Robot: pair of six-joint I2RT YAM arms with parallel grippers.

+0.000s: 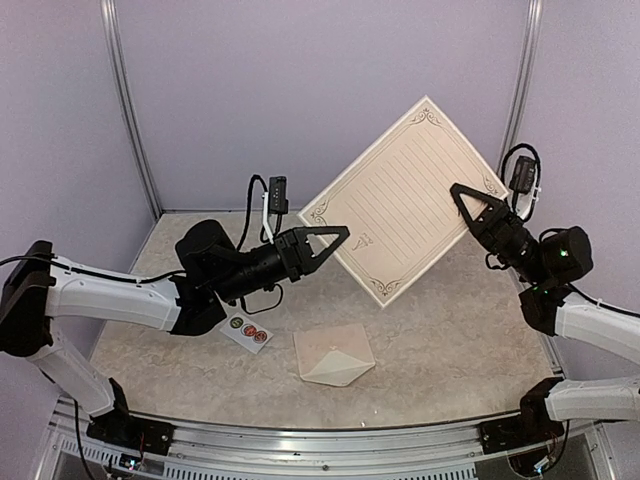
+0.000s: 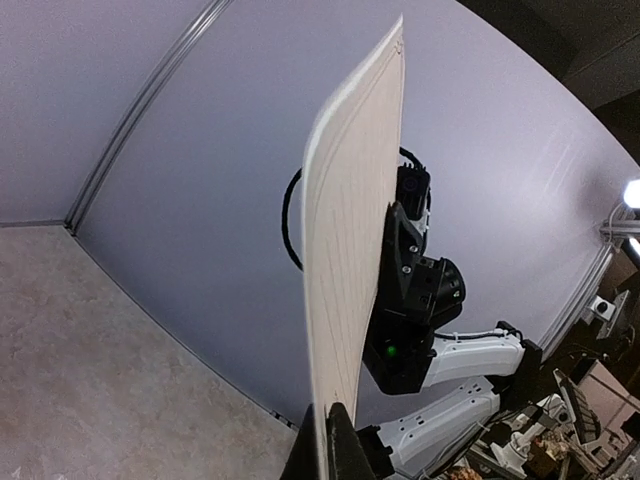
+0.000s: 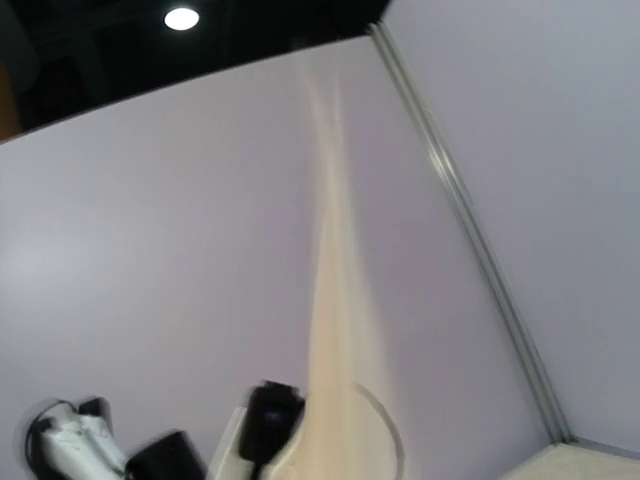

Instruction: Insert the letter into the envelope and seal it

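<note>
- Cream, dark-bordered paper letter (image 1: pixel 405 195) is hanging above the table (image 1: pixel 450 340), with left jaws and right jaws clamping its opposite edges.
- Pale pointed-flap paper envelope (image 1: pixel 335 355) is lying below; inserting and sealing are still waiting.

A mottled beige surface (image 1: pixel 450 340), stone-patterned, fills the floor of the booth. On it, left of centre, lies a small white sticker strip (image 1: pixel 247 330), flat and set on a diagonal, carrying 3 round stickers (1 greenish, 2 red). Plain lavender walls (image 1: pixel 330 90) close the booth on 3 sides, joined by 2 slim metal posts, one at the left (image 1: pixel 130 110) and one at the right (image 1: pixel 522 80). An aluminium rail (image 1: pixel 330 440) runs along the near edge. Overhead, a round ceiling light (image 3: pixel 181 18) glows against a dark ceiling.
</note>
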